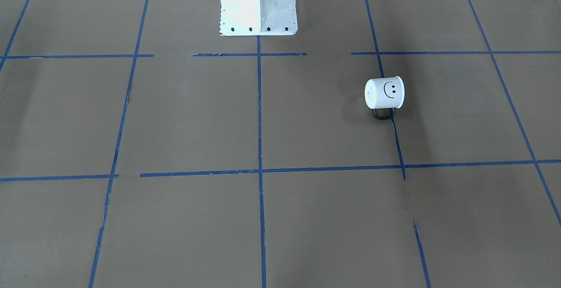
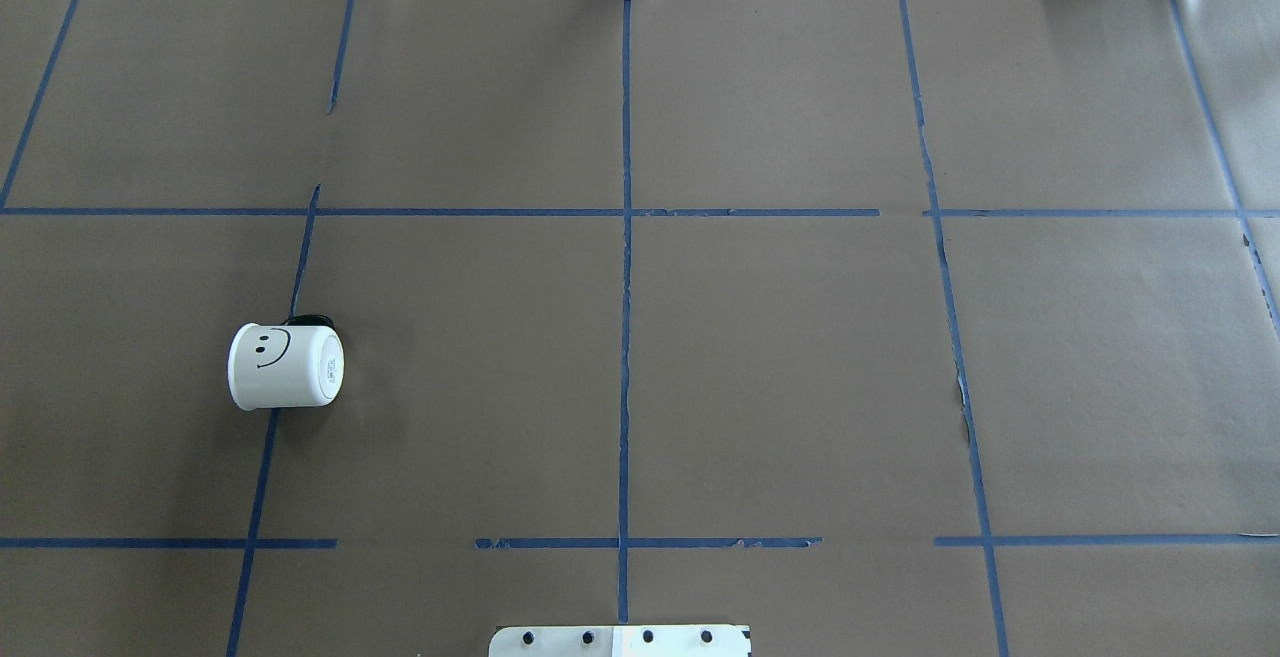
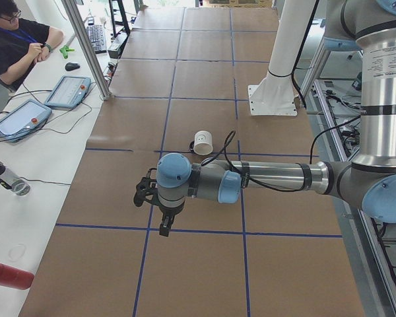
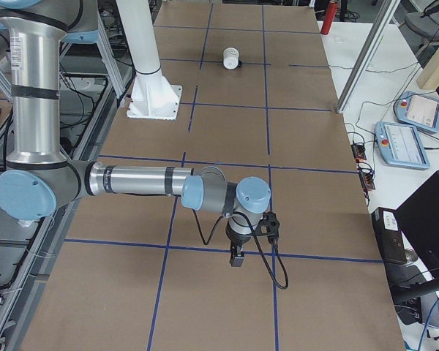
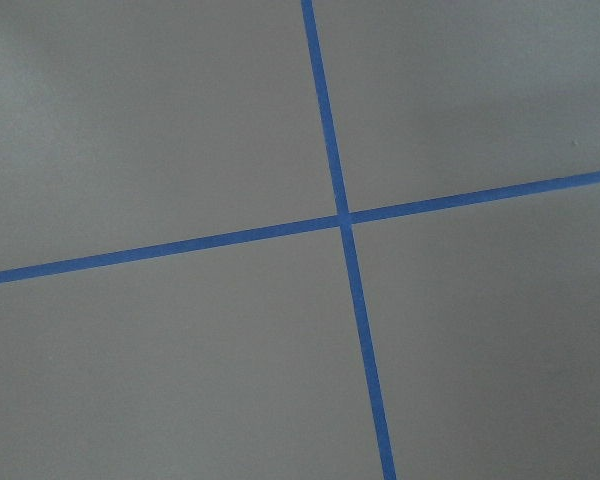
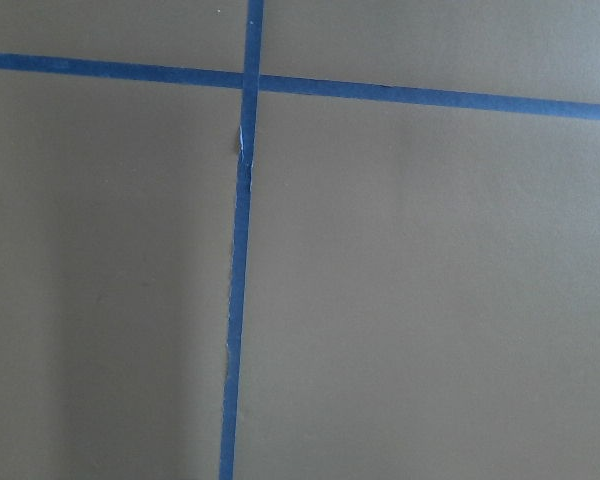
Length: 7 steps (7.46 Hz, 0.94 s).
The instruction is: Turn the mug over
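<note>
The white mug (image 2: 287, 367) lies on its side on the brown paper, on the robot's left half of the table. Its black smiley faces up, its flat base points toward the table's middle, and its dark handle (image 1: 382, 114) lies on the side away from the robot. It also shows in the front view (image 1: 384, 93) and both side views (image 3: 202, 142) (image 4: 231, 58). My left gripper (image 3: 164, 228) hangs over the table, well clear of the mug. My right gripper (image 4: 235, 259) hangs over the far right half. I cannot tell whether either is open or shut. Both wrist views show only paper and tape.
Blue tape lines (image 2: 625, 287) grid the brown paper. The white robot pedestal (image 1: 258, 3) stands at the robot's edge. A side bench holds teach pendants (image 3: 67, 91) and a red bottle (image 3: 6, 275), with an operator (image 3: 16, 39) seated there. An aluminium post (image 3: 86, 46) stands at the table's edge.
</note>
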### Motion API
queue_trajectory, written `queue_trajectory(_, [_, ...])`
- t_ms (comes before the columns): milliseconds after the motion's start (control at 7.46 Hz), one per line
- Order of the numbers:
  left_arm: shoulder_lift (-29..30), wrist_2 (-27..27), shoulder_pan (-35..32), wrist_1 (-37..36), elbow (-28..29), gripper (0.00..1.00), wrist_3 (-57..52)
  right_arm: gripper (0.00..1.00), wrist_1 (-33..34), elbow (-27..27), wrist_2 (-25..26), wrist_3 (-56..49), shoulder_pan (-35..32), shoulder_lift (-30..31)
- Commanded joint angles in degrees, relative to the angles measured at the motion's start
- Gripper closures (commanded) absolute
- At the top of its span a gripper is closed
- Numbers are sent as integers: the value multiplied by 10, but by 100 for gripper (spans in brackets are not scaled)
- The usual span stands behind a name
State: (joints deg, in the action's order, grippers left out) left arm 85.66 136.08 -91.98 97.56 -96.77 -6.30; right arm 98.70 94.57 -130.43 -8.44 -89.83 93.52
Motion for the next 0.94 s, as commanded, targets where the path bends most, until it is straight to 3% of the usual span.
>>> queue_trajectory(0, [12, 25, 28, 34, -5, 0, 1, 0, 0, 0, 0, 0, 0, 0])
queue_trajectory(268, [6, 30, 77, 131, -1, 0, 145, 0, 0, 0, 0, 0, 0, 0])
queue_trajectory(536, [-38, 3, 147, 309, 2, 0, 342, 0, 0, 0, 0, 0, 0, 0])
queue_trajectory(804, [-57, -68, 243, 448, 2, 0, 531, 0, 0, 0, 0, 0, 0, 0])
